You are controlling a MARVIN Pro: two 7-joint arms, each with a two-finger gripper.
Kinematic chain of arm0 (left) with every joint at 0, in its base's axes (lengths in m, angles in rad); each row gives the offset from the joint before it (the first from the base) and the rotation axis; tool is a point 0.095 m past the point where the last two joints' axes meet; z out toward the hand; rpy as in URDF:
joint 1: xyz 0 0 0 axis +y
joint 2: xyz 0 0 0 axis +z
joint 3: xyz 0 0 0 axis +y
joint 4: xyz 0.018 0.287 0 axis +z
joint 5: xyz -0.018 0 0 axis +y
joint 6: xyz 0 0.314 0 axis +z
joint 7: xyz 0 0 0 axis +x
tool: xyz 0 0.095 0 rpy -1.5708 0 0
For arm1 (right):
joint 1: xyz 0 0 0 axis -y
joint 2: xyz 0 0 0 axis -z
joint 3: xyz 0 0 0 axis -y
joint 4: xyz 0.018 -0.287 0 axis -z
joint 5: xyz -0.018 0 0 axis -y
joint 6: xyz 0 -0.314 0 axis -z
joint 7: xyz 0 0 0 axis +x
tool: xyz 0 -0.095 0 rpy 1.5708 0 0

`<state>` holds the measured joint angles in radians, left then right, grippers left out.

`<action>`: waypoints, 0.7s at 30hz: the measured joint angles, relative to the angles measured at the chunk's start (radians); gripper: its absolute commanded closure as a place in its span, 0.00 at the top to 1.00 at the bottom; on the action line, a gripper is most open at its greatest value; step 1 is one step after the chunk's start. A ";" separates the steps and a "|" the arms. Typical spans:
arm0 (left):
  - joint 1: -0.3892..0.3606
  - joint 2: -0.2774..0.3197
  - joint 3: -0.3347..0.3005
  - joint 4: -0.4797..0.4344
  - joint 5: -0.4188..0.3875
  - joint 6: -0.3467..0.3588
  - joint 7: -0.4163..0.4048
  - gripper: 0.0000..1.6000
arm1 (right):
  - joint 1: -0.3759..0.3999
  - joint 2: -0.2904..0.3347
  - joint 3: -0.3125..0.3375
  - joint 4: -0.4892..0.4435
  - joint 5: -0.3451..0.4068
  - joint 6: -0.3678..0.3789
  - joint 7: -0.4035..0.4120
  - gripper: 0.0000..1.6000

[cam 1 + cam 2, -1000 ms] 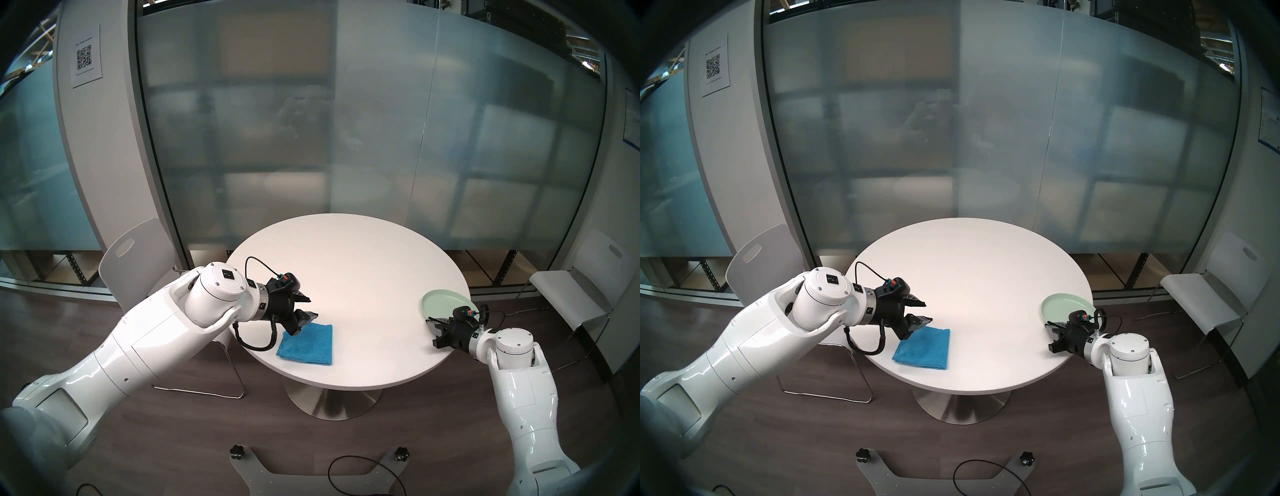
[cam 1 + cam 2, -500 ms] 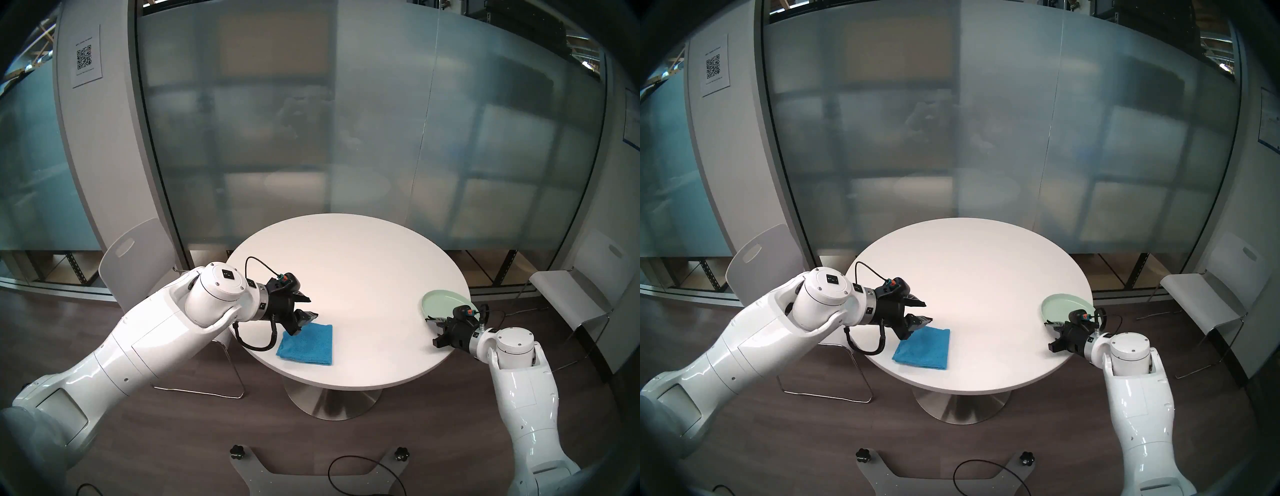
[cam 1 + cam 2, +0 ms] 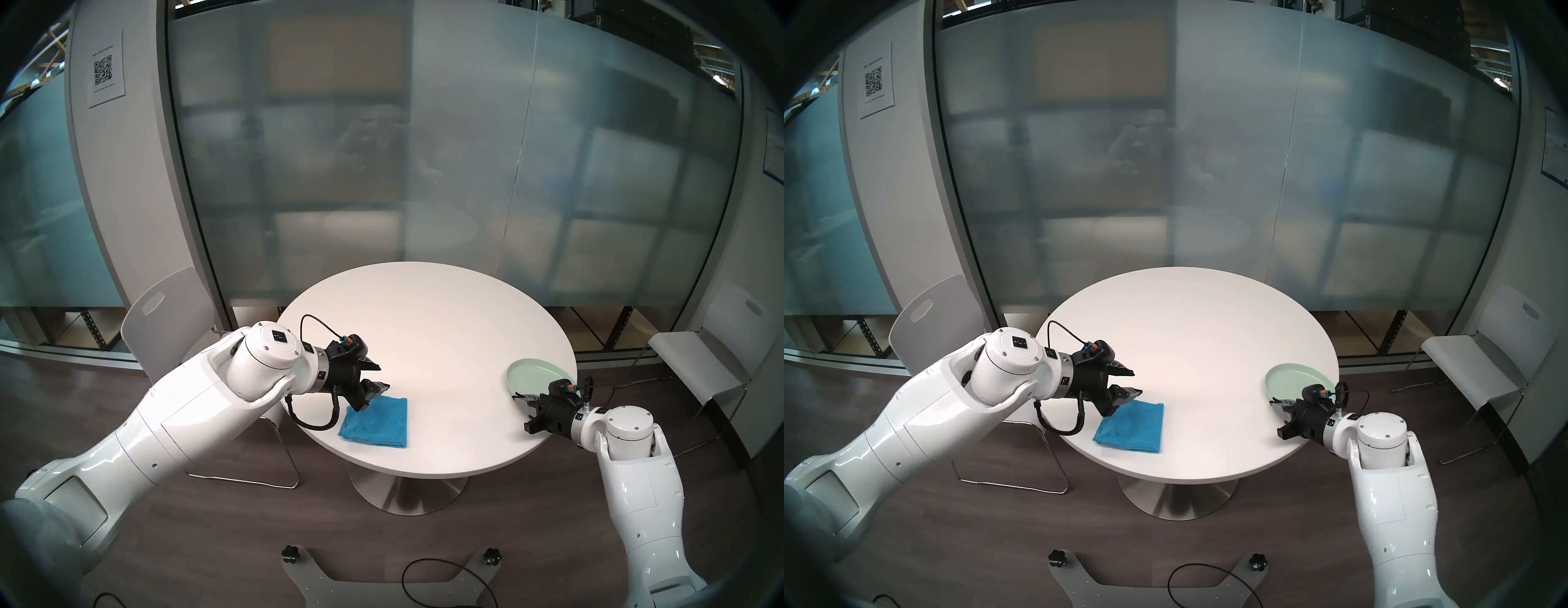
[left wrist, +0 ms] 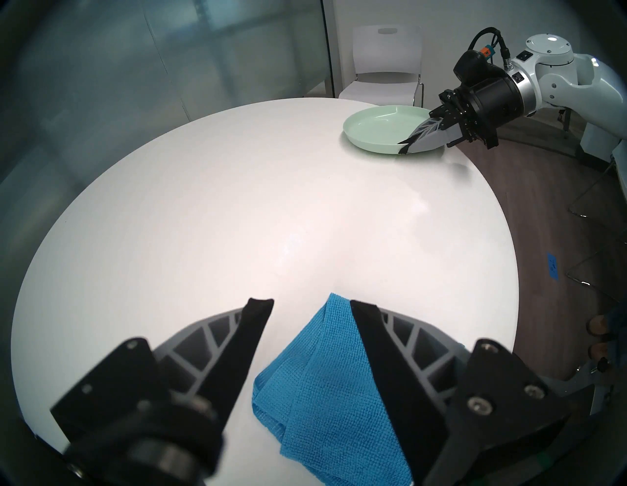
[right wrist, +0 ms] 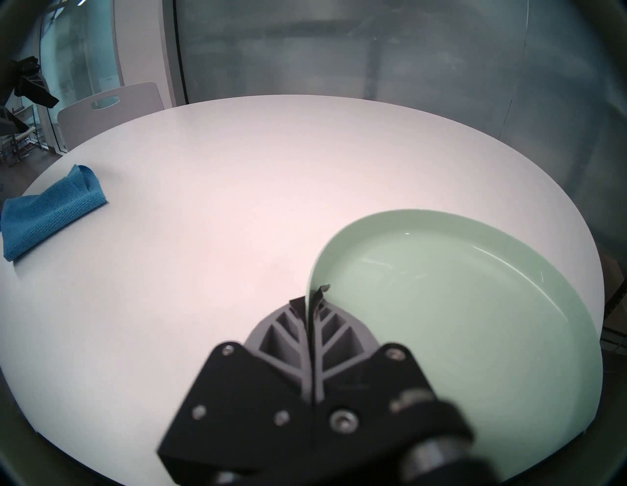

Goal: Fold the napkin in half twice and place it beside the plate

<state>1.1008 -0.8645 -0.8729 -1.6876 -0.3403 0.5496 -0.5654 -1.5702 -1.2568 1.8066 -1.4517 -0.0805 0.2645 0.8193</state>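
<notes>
The blue napkin (image 3: 377, 422) (image 3: 1132, 426) lies folded on the white round table (image 3: 445, 318), near its front left edge. My left gripper (image 3: 384, 376) (image 4: 312, 303) hovers open over the napkin's (image 4: 325, 390) far left corner, holding nothing. The mint-green plate (image 3: 536, 373) (image 3: 1293, 378) (image 4: 376, 132) sits at the table's right edge. My right gripper (image 3: 515, 398) (image 5: 314, 295) is shut on the near rim of the plate (image 5: 458, 305), one finger inside the rim and one outside. The napkin (image 5: 47, 210) shows far left in the right wrist view.
A white chair (image 3: 165, 305) stands behind my left arm and another chair (image 3: 695, 352) to the right of the table. Frosted glass walls run behind the table. The robot's base plate (image 3: 382, 586) and a cable lie on the floor in front.
My right gripper closed on the plate's rim and drew the plate a little to the left, toward the table's middle. The left arm and the napkin have not moved.
</notes>
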 measured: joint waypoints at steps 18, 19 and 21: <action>0.000 0.000 0.000 0.000 0.000 0.000 0.000 0.70 | -0.085 -0.032 -0.065 -0.120 -0.001 0.021 0.053 0.00; 0.000 0.000 0.000 0.000 -0.001 0.000 0.000 0.70 | -0.090 -0.035 -0.071 -0.126 -0.002 0.020 0.055 0.00; 0.000 0.000 0.000 0.000 -0.001 0.000 0.000 0.70 | -0.098 -0.040 -0.079 -0.137 -0.002 0.019 0.057 0.00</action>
<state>1.1006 -0.8643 -0.8726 -1.6876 -0.3409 0.5496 -0.5650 -1.6685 -1.2968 1.7278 -1.5882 -0.0822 0.2838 0.8763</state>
